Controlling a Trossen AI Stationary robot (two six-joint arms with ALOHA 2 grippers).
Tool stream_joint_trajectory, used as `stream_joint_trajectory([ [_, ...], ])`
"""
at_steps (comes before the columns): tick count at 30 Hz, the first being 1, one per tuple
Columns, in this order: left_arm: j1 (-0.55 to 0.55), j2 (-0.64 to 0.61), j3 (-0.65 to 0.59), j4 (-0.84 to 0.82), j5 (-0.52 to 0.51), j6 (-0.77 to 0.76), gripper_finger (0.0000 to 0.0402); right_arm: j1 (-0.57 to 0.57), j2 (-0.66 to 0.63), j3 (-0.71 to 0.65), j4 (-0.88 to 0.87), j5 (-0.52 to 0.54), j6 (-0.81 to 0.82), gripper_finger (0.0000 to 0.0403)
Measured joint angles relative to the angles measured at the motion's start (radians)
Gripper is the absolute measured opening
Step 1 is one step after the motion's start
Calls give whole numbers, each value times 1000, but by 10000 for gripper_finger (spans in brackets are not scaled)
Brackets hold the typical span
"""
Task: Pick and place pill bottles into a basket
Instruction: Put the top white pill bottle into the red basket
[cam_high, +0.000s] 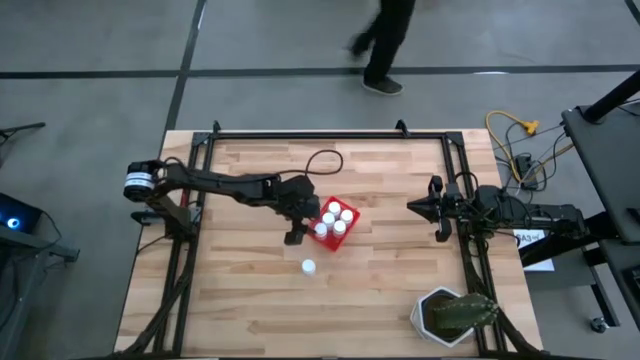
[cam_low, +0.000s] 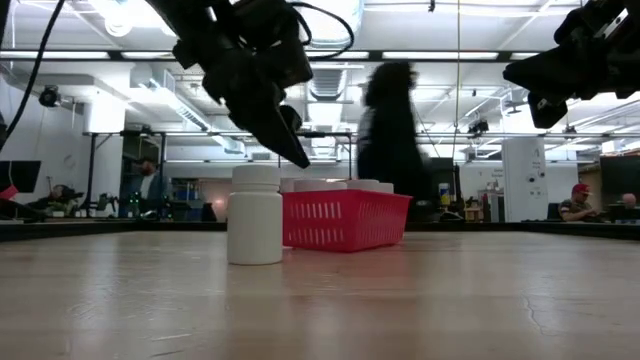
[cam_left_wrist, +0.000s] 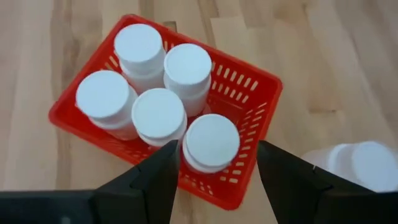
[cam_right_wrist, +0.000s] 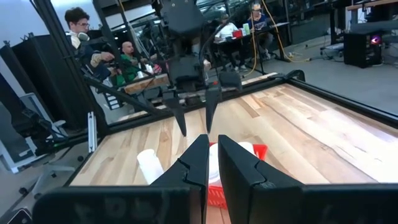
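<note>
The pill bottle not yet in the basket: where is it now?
In the high view the lone pill bottle stands upright on the table, just outside the red basket, apart from it, near the left gripper.

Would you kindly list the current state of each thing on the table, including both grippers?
Small red rectangular plastic basket: upright on the wooden table, holding five bottles.
Five white capped pill bottles in the basket: upright, capped.
Sixth white pill bottle: upright on the table outside the basket, capped.
Left gripper: open, empty, above the basket.
Right gripper: shut, empty, waiting at the table's right side.
Round white pot with green plant: upright near the table's corner.
</note>
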Motion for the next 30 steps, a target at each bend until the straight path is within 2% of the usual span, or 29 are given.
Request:
stream_joint_trajectory([
  [3,0,-33,2,-15,3,-43,196,0,0,0,0,-1,0,27],
  [14,-45,-180,3,-23,60,-43,196,0,0,0,0,0,-5,27],
  [30,-199,-166,2,-36,101,-44,196,0,1,0,-4,1,-8,27],
])
